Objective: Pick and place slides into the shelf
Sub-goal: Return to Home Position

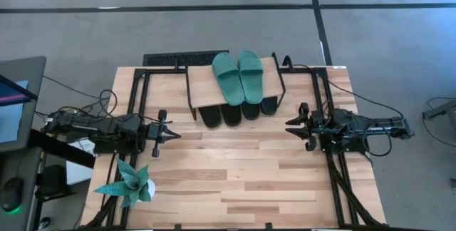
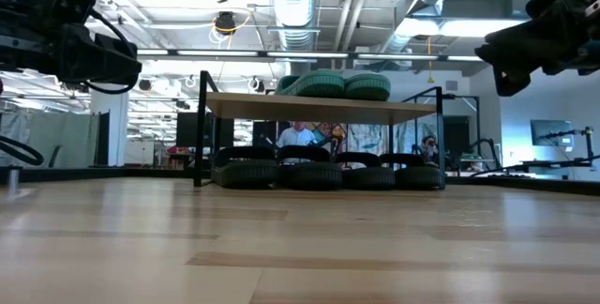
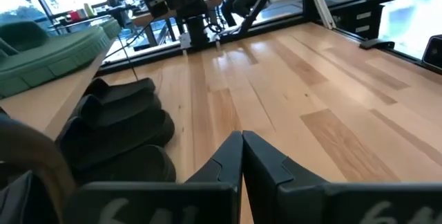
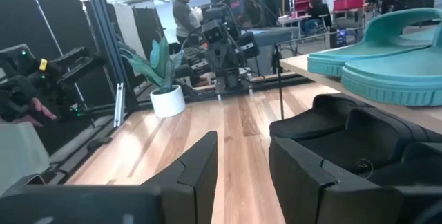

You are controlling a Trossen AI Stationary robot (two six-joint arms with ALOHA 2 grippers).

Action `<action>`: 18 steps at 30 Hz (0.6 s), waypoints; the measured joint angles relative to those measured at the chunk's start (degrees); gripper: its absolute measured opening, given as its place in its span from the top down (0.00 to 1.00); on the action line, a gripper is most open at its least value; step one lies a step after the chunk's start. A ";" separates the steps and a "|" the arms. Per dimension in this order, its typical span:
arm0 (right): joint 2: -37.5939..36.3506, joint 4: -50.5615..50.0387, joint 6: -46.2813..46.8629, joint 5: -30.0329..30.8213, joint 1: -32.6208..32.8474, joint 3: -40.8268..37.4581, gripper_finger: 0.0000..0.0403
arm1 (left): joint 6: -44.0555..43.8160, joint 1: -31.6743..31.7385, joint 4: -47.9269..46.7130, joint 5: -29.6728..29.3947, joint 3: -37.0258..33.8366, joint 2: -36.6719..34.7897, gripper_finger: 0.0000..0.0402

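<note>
Two teal slides [image 1: 239, 76] lie side by side on the slanted plank top of the shelf [image 1: 199, 81] at the table's far middle. Four black slides [image 1: 231, 111] stand in a row on the table under the plank, their ends sticking out toward the near side. In the low view the teal slides [image 2: 333, 84] sit on the shelf [image 2: 319, 107] above the black slides [image 2: 319, 171]. My left gripper [image 1: 174, 135] hovers left of the shelf, shut [image 3: 242, 135] and empty. My right gripper [image 1: 288, 125] hovers right of the shelf, open [image 4: 243, 141] and empty, beside the black slides [image 4: 345, 134].
A teal paper plant [image 1: 132, 185] in a white pot stands near the table's near left corner. Black metal frame rails [image 1: 139, 95] run along the table's left and right sides. Bare wood lies between the two grippers and toward the near edge. People show in the room beyond.
</note>
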 joint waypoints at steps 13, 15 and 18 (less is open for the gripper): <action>-0.13 1.45 1.78 -0.02 2.53 0.01 0.71 | 1.06 0.02 0.13 0.54 0.16 -10.74 1.00; -0.13 1.45 1.78 -0.01 2.78 0.01 0.71 | 1.09 0.00 -0.25 2.01 0.39 -10.09 1.00; -0.20 1.45 1.37 0.01 3.07 0.01 0.71 | 1.07 -0.02 -1.06 2.60 0.55 -10.44 1.00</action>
